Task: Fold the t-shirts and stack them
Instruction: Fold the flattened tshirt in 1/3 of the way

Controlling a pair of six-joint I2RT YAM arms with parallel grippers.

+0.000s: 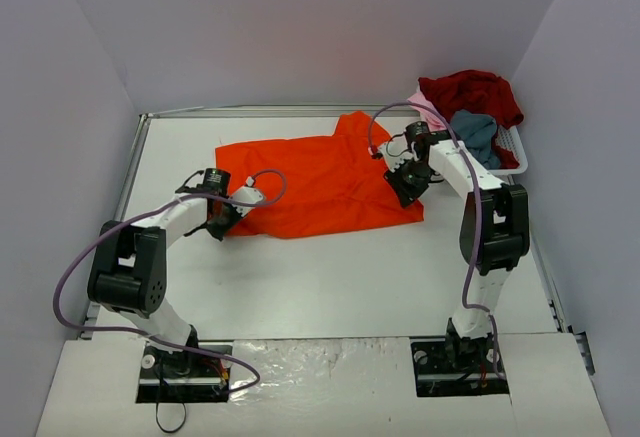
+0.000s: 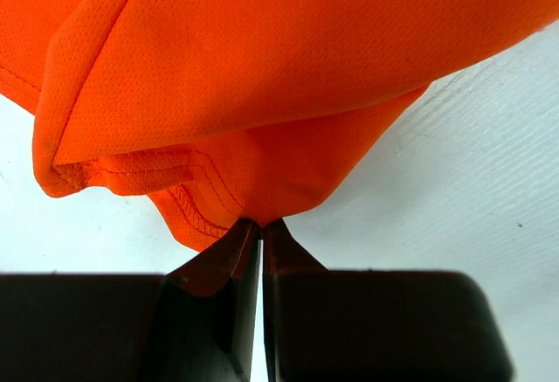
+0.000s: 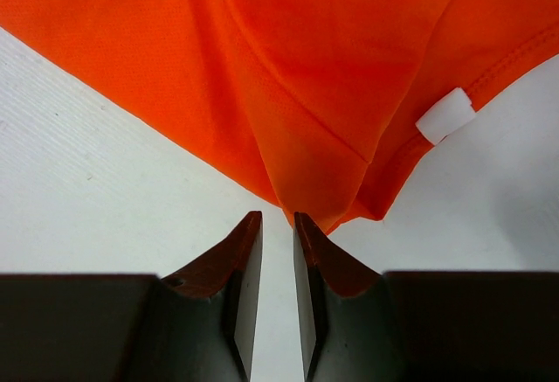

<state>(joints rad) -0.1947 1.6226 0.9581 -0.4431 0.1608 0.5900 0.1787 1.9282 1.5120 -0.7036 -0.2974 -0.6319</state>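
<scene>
Top external view finds the orange-red t-shirt (image 1: 320, 182) spread on the desk (image 1: 330, 277) beside the basket (image 1: 514, 149), one corner pinched in the closed left hand (image 2: 260, 223), while the right hand (image 3: 278, 218), jaws narrowly apart, grips nothing yet, so a lift now risks dragging it lopsided.

No legible text; tag (image 3: 445, 114) on orange t-shirt (image 3: 288, 59) seems blank.

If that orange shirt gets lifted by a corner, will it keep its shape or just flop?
Probably floppy: where the left hand pinches the orange shirt, the cloth bunches and folds. It looks thin and finely meshed, so likely light. Pushed, it would probably wrinkle rather than slide whole.
</scene>
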